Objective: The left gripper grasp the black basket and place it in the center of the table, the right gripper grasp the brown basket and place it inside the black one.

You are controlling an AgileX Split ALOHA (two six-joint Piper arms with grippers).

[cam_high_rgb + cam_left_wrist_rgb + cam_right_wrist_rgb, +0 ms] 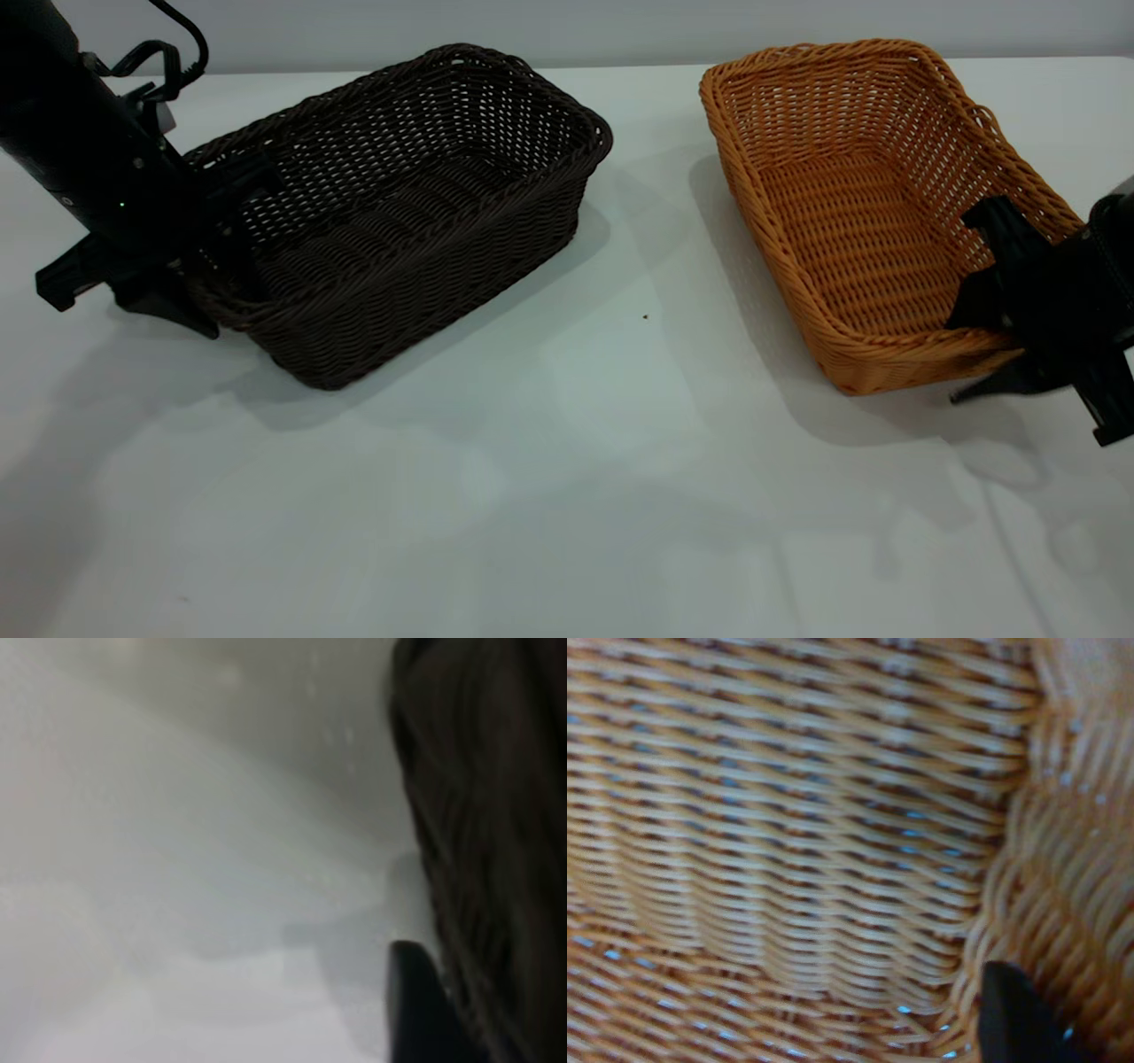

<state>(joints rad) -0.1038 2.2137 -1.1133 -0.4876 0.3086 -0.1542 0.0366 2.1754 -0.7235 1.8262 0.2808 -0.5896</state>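
since each arm has its own basket to move, we have them stationed at opposite ends of the table point(567, 496): the left gripper point(217, 257) sits at the outer short end of the black basket point(399, 213), one finger inside the wall and the other outside, jaws pinching the rim so the wall is caught between them. that basket looks tipped, its far end raised, which we judge comes from the grip levering it; it lies left of the table's middle, not yet centred. the right gripper point(997, 341) straddles the near right corner of the brown basket point(877, 195) the same way, one finger within and one below outside, but we cannot tell whether those jaws are pressed onto the rim. the baskets stand well apart, so nesting is not yet done.
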